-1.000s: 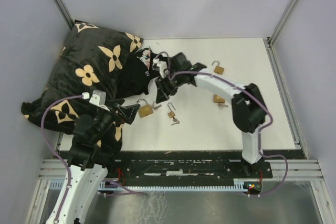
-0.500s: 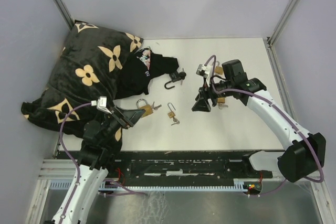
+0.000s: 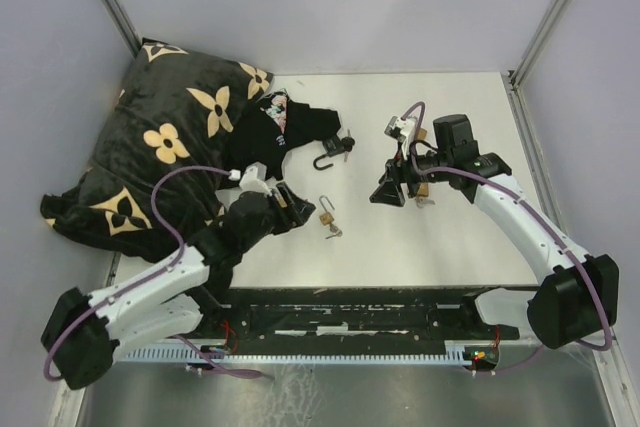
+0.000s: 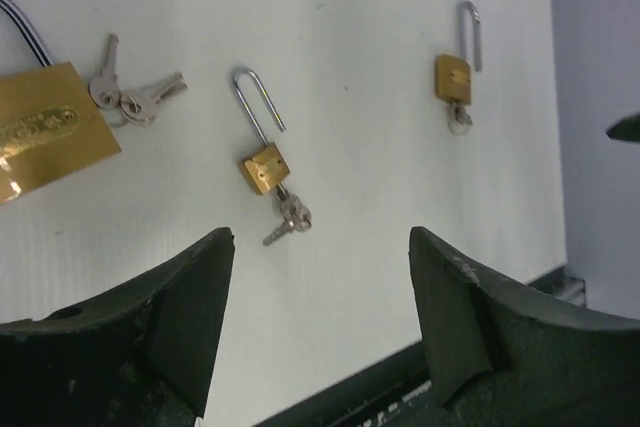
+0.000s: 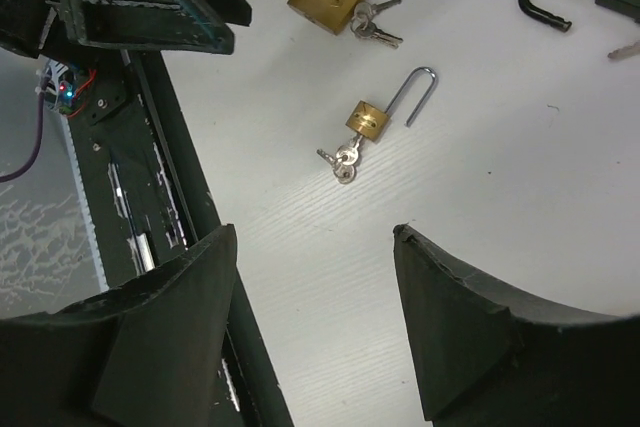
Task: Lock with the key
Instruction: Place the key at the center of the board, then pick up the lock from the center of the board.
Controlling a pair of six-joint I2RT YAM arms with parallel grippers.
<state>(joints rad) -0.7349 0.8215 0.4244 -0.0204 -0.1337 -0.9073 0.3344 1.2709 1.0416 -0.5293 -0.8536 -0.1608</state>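
Note:
A small brass padlock [image 3: 326, 216] lies on the white table with its shackle open and a key [image 3: 335, 232] in its base. In the left wrist view this padlock [image 4: 265, 167] and its key [image 4: 290, 217] lie ahead of my left gripper [image 4: 320, 242], which is open and holds nothing. In the top view my left gripper [image 3: 289, 219] hovers just left of the padlock. My right gripper [image 3: 384, 197] is open and empty to the padlock's right. The right wrist view shows the padlock [image 5: 367, 119] and key [image 5: 342, 162] beyond my right gripper [image 5: 315, 237].
A large brass padlock [image 4: 45, 132] with a bunch of keys [image 4: 135, 97] lies beside my left fingers. A black open padlock [image 3: 335, 151] lies further back, near the black shirt. Another small brass padlock [image 4: 455, 77] lies under the right arm.
My left arm has stretched out to the right over the table to the brass padlocks, its jaws narrowing a little. My right arm drew back from the black padlock to the table's middle right.

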